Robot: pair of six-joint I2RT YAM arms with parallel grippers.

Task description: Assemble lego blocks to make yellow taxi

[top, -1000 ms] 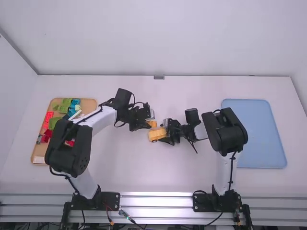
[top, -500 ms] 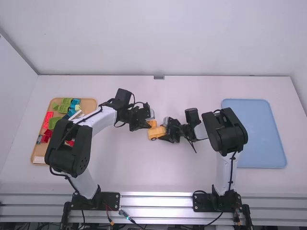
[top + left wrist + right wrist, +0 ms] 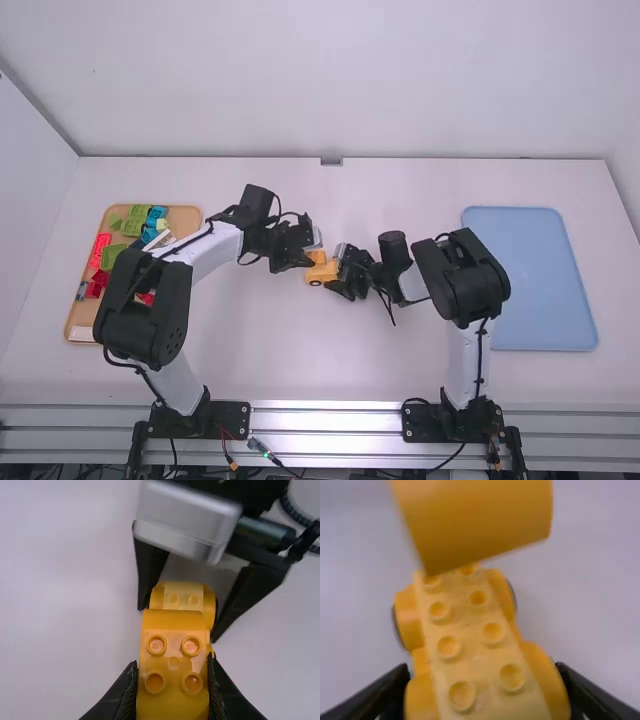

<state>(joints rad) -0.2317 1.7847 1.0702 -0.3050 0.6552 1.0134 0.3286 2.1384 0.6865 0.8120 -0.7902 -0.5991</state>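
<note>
Left claw (image 3: 312,258) of yours is pinching the yellow rounded block (image 3: 172,655), one finger on each side of it. Right claw (image 3: 337,277) has the yellow car base (image 3: 470,650) between its open fingers, so you've got just the left hand full around mid-table.

OK, rest of your setup, left to right. You've got the tan tray (image 3: 187,219) out by your left arm, with green blocks (image 3: 133,228), red blocks (image 3: 102,250) and blue blocks (image 3: 157,212) in it, kinda jumbled. Then comes that car base, studs up, wheels on its sides, with your rounded block over its far end in the right wrist view. Can't tell if those two touch, tbh. Way over on your right is the blue tray (image 3: 525,280), lying flat.
</note>
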